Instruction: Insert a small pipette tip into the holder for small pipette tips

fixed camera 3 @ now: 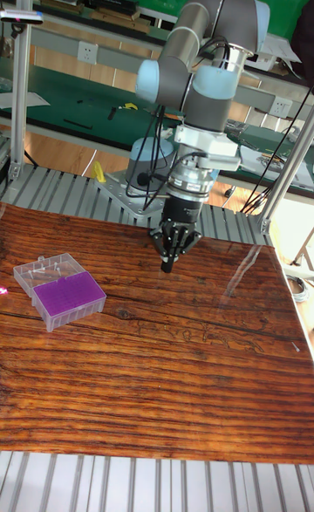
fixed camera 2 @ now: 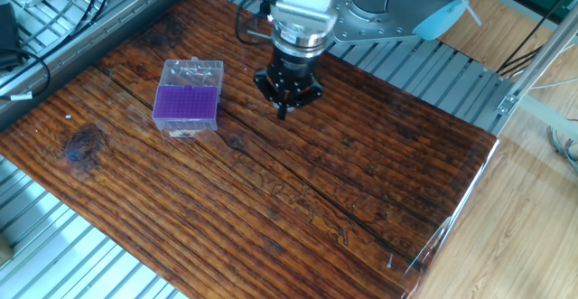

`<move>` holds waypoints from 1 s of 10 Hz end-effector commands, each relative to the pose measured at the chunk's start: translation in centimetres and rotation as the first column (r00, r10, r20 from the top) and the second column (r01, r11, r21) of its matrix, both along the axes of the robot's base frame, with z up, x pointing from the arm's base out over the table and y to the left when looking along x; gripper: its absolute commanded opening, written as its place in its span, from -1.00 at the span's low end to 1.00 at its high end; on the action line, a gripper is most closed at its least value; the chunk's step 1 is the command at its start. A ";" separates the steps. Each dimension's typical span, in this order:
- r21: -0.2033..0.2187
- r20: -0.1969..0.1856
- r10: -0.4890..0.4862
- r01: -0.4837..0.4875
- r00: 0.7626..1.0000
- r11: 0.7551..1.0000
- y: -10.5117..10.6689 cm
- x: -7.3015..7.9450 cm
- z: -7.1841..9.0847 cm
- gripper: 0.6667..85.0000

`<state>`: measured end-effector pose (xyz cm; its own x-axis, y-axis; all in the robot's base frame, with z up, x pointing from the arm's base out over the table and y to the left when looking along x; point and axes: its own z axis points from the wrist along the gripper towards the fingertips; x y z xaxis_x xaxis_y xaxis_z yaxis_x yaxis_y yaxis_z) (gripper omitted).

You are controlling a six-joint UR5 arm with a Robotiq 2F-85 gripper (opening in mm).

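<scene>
On the wooden table [fixed camera 2: 361, 182], fixed view: the tip box [fixed camera 2: 188, 98] with purple grid sits toward the left, well apart from the claw [fixed camera 2: 284, 111]. The claw points down above the boards, fingers drawn close together; any held tip is too small to tell.

Tall fixed view: claw [fixed camera 3: 167, 264] hangs off the surface, fingers nearly meeting. Box [fixed camera 3: 61, 290] lies at left.

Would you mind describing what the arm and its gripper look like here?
The arm is a grey UR5 with rounded joints capped in light blue. A white and silver ribbed wrist section leads down to a small black gripper with two fingers tapering to a point. A black cable loops beside the wrist.
</scene>
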<state>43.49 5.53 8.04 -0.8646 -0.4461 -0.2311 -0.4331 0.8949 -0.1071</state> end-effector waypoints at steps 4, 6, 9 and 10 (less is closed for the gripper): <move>0.031 -0.039 -0.066 0.067 0.997 0.997 -5.0 -0.8 2.0 -0.99; 0.052 -0.059 -0.033 0.036 0.998 0.998 -6.9 -1.8 1.7 -0.99; 0.051 -0.074 -0.020 0.024 0.997 0.998 -7.4 -3.0 2.0 -0.99; 0.052 -0.077 -0.021 0.026 0.997 0.998 -7.1 -2.9 2.0 -0.99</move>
